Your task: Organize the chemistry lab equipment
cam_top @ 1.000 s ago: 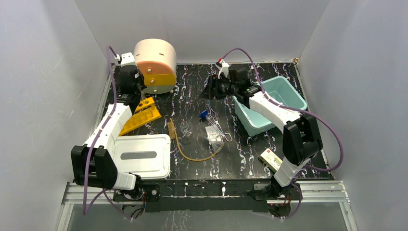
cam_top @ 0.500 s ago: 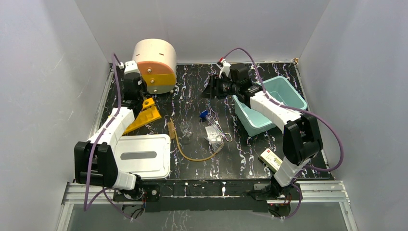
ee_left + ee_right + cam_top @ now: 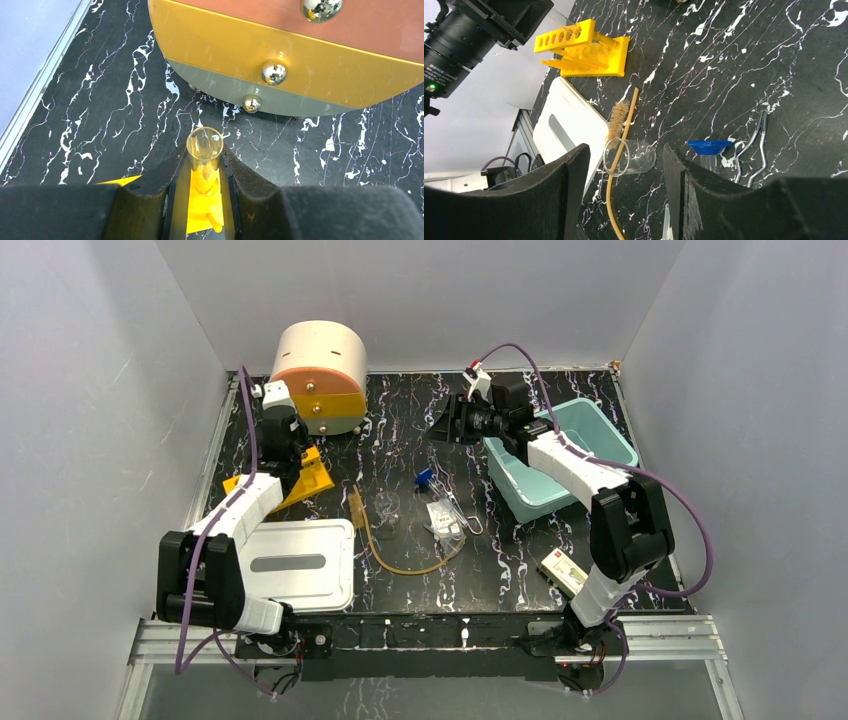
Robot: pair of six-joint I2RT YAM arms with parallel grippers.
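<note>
Clutter lines the near side of the table: a white lid (image 3: 300, 565) on the left and a small box (image 3: 562, 572) on the right. Just past them, mid-table, lie the amber hose (image 3: 405, 565), the clear packet (image 3: 443, 520), the little glass flask (image 3: 387, 508), the wire clamp (image 3: 465, 512) and the blue-tipped piece (image 3: 426, 478). All are loose and none is put away.

Further back on the left, the left gripper (image 3: 205, 162) pinches a glass tube (image 3: 205, 147), open end uppermost, right over the yellow rack (image 3: 202, 222). I cannot tell whether the tube's lower end has found a hole. Across from it the right gripper (image 3: 626, 150) hangs spread wide with nothing in it, beside the teal bin (image 3: 600, 435). A round drum (image 3: 322, 370) stands close behind the rack.

To my eye the danger sits with that tube. If it comes down slightly off a hole, it could jam on the plastic and tip or shove the light rack. Smooth glass in a narrow pinch might also slide or crack under pressure. The drum leaves little room, so a forward nudge could knock the fingers against it.
</note>
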